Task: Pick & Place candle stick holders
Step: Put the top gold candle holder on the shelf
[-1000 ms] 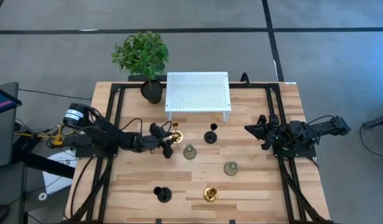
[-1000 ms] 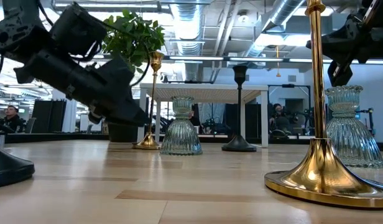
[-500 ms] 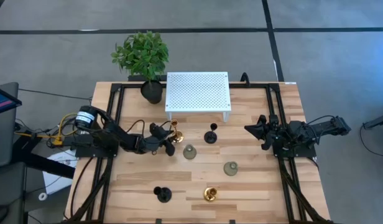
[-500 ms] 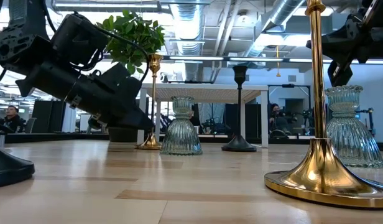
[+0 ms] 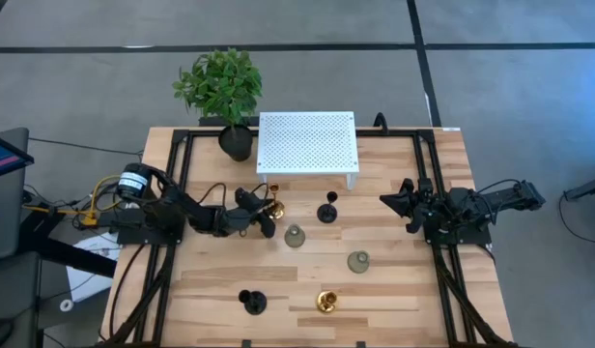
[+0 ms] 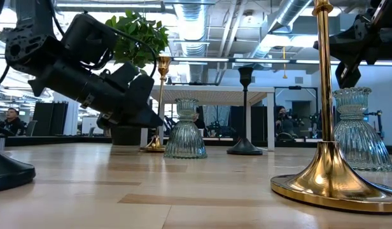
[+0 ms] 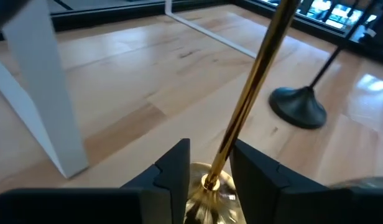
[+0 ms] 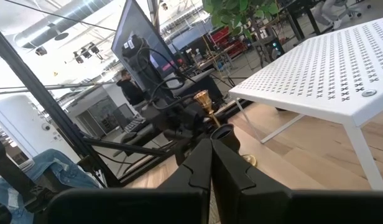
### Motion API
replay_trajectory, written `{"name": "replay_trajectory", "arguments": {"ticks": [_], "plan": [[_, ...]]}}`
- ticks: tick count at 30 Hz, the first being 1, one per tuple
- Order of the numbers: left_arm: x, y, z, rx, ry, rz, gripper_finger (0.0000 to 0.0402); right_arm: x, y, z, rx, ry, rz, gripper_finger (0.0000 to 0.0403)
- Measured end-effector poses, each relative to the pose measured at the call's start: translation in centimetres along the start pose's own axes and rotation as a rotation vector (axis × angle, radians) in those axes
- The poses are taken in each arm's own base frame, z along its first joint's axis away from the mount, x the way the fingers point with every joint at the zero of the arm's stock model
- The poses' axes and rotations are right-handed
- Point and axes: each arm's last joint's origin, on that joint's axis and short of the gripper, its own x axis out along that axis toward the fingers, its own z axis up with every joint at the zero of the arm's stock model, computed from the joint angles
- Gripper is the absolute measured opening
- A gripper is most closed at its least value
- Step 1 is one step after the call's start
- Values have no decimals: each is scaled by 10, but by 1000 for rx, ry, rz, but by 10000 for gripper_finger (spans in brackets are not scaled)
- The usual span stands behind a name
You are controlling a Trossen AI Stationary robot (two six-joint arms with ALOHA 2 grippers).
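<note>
gold holder (image 7: 253, 93) stem between left jaws (open)

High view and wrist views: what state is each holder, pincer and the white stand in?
Left pincer: open, straddling a stem.
Rear gold holder: upright, between the fingers.
Front gold holder: upright, untouched.
Black holders: both upright.
Grey-green holders: both upright.
Right pincer: shut, empty.
White stand: nothing on top.

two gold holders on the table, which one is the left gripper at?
The gold holder by the white perforated stand; its stem sits between the left gripper's open fingers. The other gold holder stands alone near the table's front edge.
</note>
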Motion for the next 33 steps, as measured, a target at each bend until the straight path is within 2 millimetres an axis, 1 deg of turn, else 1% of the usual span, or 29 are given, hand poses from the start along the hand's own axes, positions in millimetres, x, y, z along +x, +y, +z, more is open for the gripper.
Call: {"name": "replay_trajectory", "arguments": {"ticks": [6, 9, 13, 14, 18, 22, 29, 33], "plan": [[3, 3, 1, -3, 16, -16, 86, 0, 0, 0, 0, -1, 0, 0], [3, 3, 1, -3, 22, -28, 59, 0, 0, 0, 0, 0, 0, 0], [3, 2, 1, -3, 28, -40, 11, 0, 0, 0, 0, 0, 0, 0], [3, 2, 1, -2, 29, -40, 7, 0, 0, 0, 0, 0, 0, 0], [2, 1, 0, -1, 35, -53, 9, 0, 0, 0, 0, 0, 0, 0], [-2, -4, -2, -15, 40, -74, 7, 0, 0, 0, 0, 0, 0, 0], [-24, -18, -6, 44, -89, 87, 3, 0, 0, 0, 0, 2, 3, 0], [-29, -23, -8, 86, -84, 66, 3, 0, -1, -1, -6, 11, -2, 0]]}}
